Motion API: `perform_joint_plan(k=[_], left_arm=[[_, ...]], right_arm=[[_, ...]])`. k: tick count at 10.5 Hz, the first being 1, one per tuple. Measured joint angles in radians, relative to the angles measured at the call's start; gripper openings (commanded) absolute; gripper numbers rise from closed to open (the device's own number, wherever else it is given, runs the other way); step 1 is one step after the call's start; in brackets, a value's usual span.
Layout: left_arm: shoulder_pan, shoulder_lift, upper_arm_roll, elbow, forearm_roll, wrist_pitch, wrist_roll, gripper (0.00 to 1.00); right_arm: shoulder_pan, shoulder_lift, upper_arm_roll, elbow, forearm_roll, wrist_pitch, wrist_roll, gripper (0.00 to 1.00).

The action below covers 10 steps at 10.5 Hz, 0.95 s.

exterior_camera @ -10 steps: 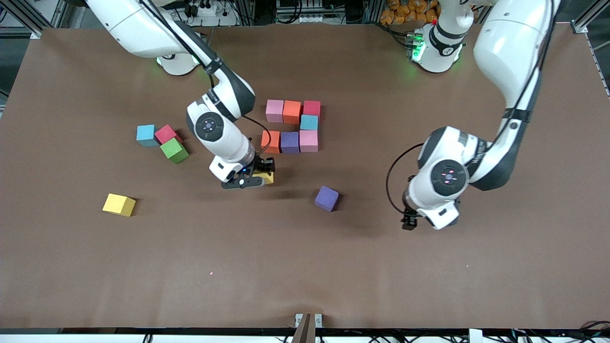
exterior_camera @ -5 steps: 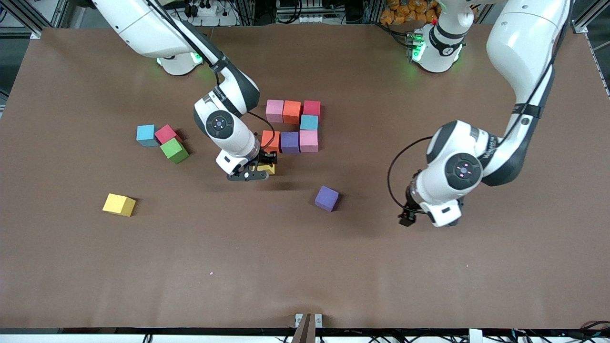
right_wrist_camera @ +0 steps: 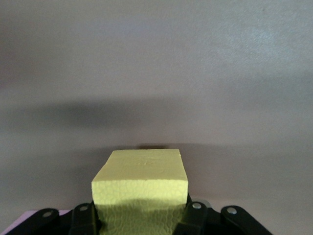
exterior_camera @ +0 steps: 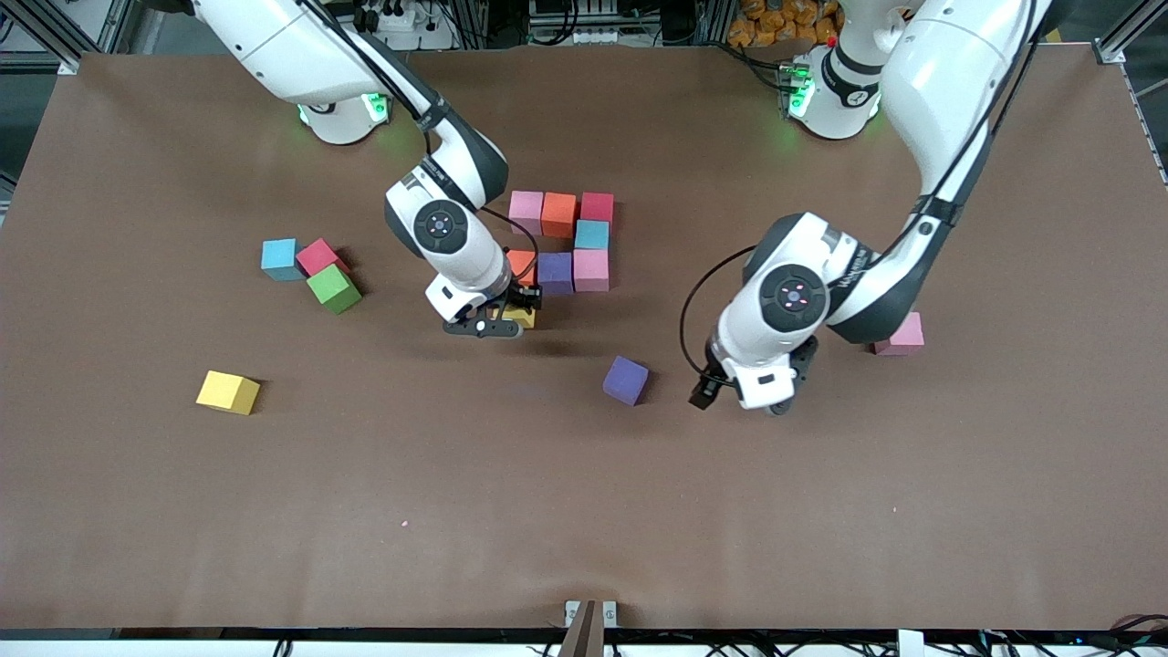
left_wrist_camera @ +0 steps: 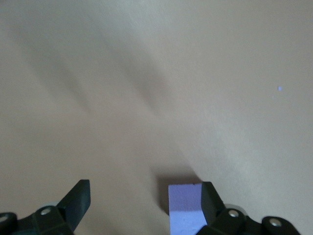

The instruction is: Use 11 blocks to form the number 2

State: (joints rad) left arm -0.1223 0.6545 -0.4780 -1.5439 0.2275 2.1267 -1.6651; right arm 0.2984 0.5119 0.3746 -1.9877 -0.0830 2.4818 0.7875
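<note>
The right gripper is clamped on a yellow block right over the spot just in front of the orange block in the half-built number 2. It should probably square up and set down flush before letting go. The left gripper hangs wide open and empty beside the loose purple block.
</note>
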Motion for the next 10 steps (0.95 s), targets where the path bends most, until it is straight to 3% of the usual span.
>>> perform_joint_plan(k=[3, 7, 10], left_arm=[[0.015, 0.02, 0.011, 0.005, 0.0, 0.01, 0.048, 1.0], [0.131, 0.011, 0.012, -0.039, 0.0, 0.005, 0.183, 1.0], [0.113, -0.001, 0.001, -0.049, 0.0, 0.005, 0.186, 1.0]], right_arm=[[0.008, 0.011, -0.005, 0.0, -0.006, 0.0, 0.01, 0.14], [0.023, 0.033, -0.018, 0.0, -0.037, 0.0, 0.039, 0.14], [0.038, 0.039, -0.022, 0.001, -0.042, 0.0, 0.057, 0.14]])
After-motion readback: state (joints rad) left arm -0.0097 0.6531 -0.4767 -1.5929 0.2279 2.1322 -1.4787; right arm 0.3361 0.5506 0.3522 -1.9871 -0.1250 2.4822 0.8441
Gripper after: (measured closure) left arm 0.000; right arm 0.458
